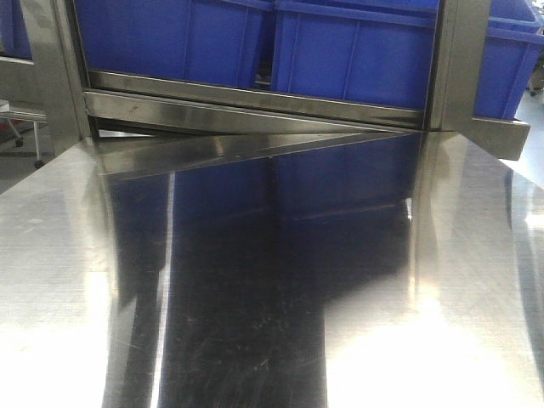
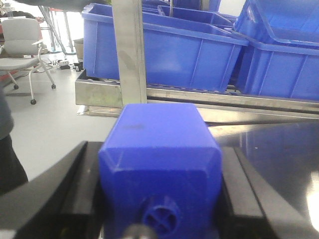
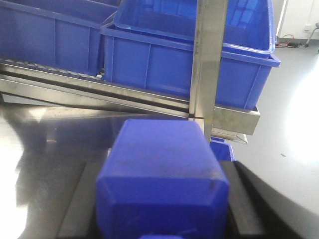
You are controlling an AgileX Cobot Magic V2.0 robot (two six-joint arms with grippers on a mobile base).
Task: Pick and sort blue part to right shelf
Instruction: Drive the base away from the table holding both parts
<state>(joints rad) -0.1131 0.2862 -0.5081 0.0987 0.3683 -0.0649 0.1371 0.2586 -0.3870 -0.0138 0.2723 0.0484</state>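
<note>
In the right wrist view my right gripper [image 3: 164, 167] is shut on the blue part [image 3: 162, 164], a square block with sloped shoulders. Its cap just shows at the bottom edge. In the left wrist view my left gripper [image 2: 158, 149] is shut on another blue block [image 2: 159, 144], whose small round knob points at the camera. The right shelf [image 1: 255, 110] stands just beyond the table, with a steel front rail and large blue bins [image 1: 357, 51]. The shelf rail [image 3: 124, 94] lies ahead of the right gripper. Neither gripper shows in the front view.
A shiny steel tabletop [image 1: 272, 297] runs up to the shelf. Steel uprights [image 1: 459, 59] [image 2: 129, 50] [image 3: 209, 59] stand in front of the bins. An office chair [image 2: 22, 37] is on the floor at the left. A small blue object [image 3: 222, 149] sits below the shelf's right corner.
</note>
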